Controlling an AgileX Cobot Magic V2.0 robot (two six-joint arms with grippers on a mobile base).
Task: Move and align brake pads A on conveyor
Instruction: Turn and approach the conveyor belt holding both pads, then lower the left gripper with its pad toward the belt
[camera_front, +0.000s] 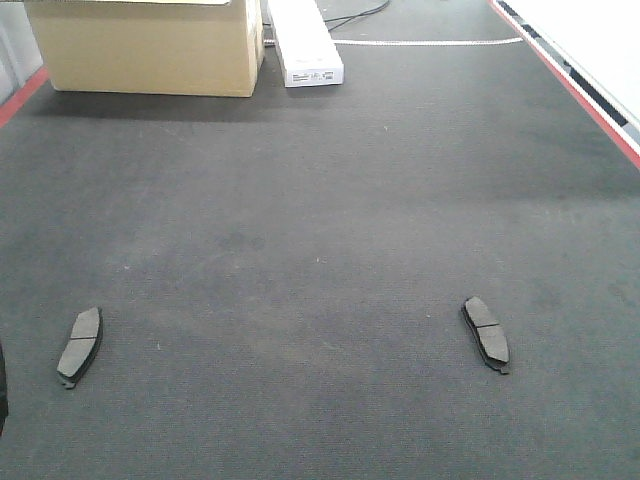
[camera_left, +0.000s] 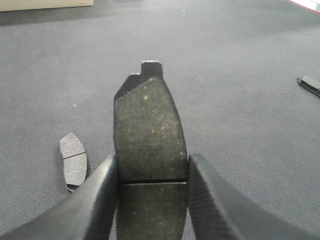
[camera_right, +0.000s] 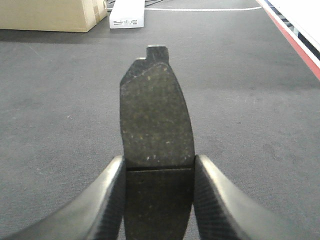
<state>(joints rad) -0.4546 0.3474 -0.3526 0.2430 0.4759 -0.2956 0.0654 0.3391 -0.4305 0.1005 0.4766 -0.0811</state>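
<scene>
Your left gripper (camera_left: 152, 200) is pinching one brake pad (camera_left: 149, 150) by its long edges, holding it above the conveyor (camera_left: 240, 100) with the grooved face up. Your right gripper (camera_right: 157, 200) is clamping another pad (camera_right: 156, 145) the same way over the belt. Two more pads are lying flat on the conveyor, well apart: one at the near left (camera_front: 80, 345), one at the near right (camera_front: 486, 332). A cardboard box (camera_front: 150, 45) and a white carton (camera_front: 303, 40) are sitting at the far end.
</scene>
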